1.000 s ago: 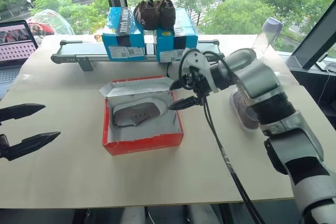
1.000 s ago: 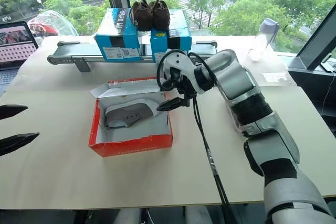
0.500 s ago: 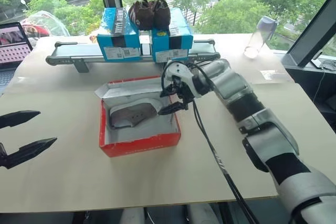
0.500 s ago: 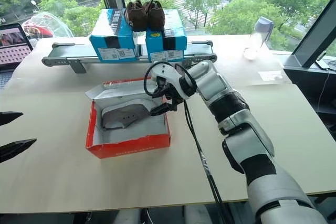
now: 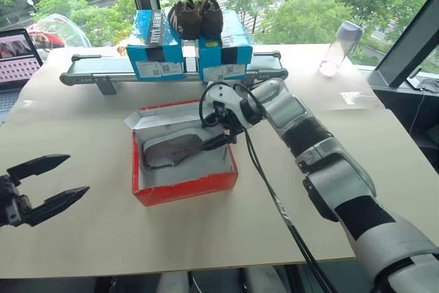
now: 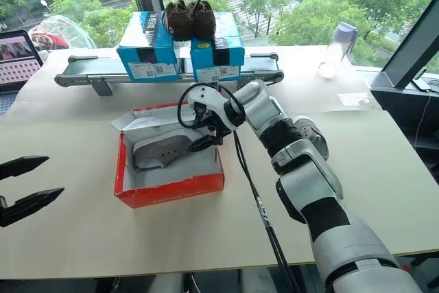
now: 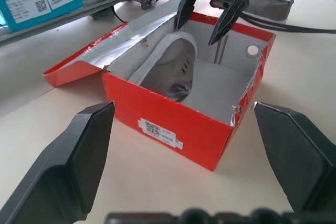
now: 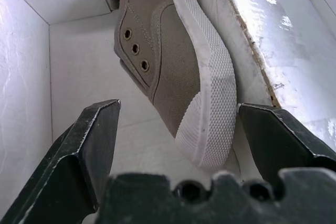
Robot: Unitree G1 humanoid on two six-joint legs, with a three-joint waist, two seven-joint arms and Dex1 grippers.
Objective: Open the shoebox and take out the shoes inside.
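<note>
Now right end effector [image 5: 218, 132] spread inside shoebox [image 5: 184, 186] rim, straddling shoe [image 8: 184, 77] toe; left end effector [image 5: 53, 182] spread, well apart.

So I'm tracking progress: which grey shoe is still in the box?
The grey shoe between the right gripper's open fingers; the other lies on the table.

The shoebox [image 5: 184, 184] is bright red outside and white inside, with a small white label on one red wall. The shoe [image 8: 178, 77] lying in it is grey-brown canvas with a ribbed white rubber sole and dark eyelets. A second grey shoe [image 6: 312, 130] lies on the pale beige worktop [image 5: 206, 228]. Behind stand two blue boxes [image 5: 188, 46] with white labels, topped by dark brown shoes [image 5: 195, 17]. Both grippers have black fingers.
</note>
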